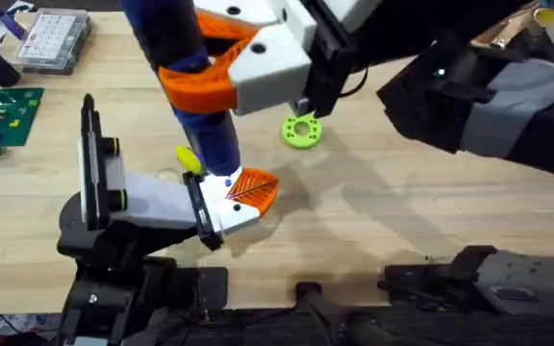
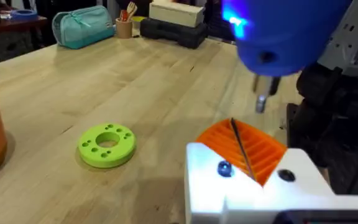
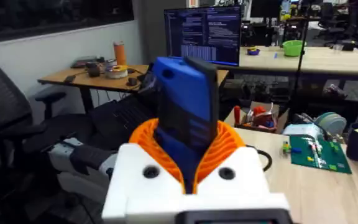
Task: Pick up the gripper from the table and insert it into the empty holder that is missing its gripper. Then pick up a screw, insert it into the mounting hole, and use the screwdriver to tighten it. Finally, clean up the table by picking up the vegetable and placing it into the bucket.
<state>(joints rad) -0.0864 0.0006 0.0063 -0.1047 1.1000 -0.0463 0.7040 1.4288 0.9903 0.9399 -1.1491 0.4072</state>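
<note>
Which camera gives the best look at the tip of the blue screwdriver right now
The left wrist view: the screwdriver hangs close above, its thin metal tip clear against the table. The overhead view shows the blue body but the tip is hard to make out. The right wrist view shows its body between orange pads.

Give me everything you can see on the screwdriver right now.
The screwdriver is a thick bright-blue cylinder, plastic by its look, standing nearly upright with its thin dark metal tip pointing down. The right gripper holds it between orange ribbed pads. A blue light glows on its body. The tip hangs just above the left gripper and the table.
</note>
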